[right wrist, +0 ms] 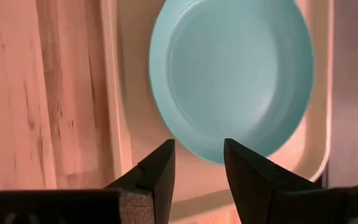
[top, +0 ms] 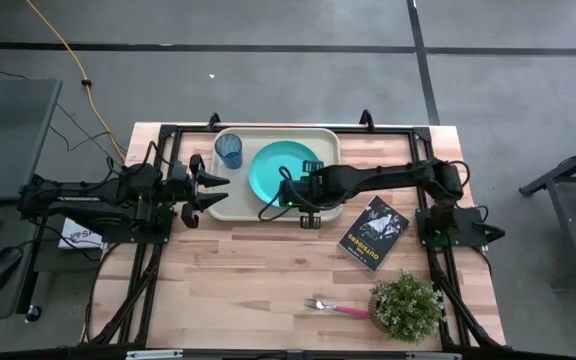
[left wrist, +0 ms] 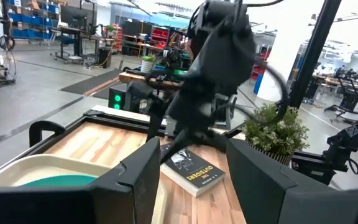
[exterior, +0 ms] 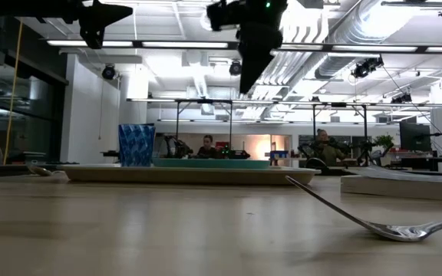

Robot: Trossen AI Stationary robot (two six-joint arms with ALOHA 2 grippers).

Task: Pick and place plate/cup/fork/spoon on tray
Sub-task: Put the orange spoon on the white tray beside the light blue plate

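Note:
The turquoise plate (top: pixel 286 165) lies flat on the cream tray (top: pixel 243 208), and the blue cup (top: pixel 230 151) stands upright on the tray's far left corner. My right gripper (right wrist: pixel 197 167) is open and empty, raised above the plate's right edge; it also shows in the high view (top: pixel 271 202). My left gripper (top: pixel 220 193) is open and empty, raised at the tray's left edge. The fork (top: pixel 334 308) lies on the table near the front, its tines toward the table's left. The spoon does not show in the high view.
A black book (top: pixel 373 232) lies on the table right of the tray. A potted plant (top: pixel 406 306) stands near the front right, beside the fork's handle. Bare wood lies between the tray and the front edge.

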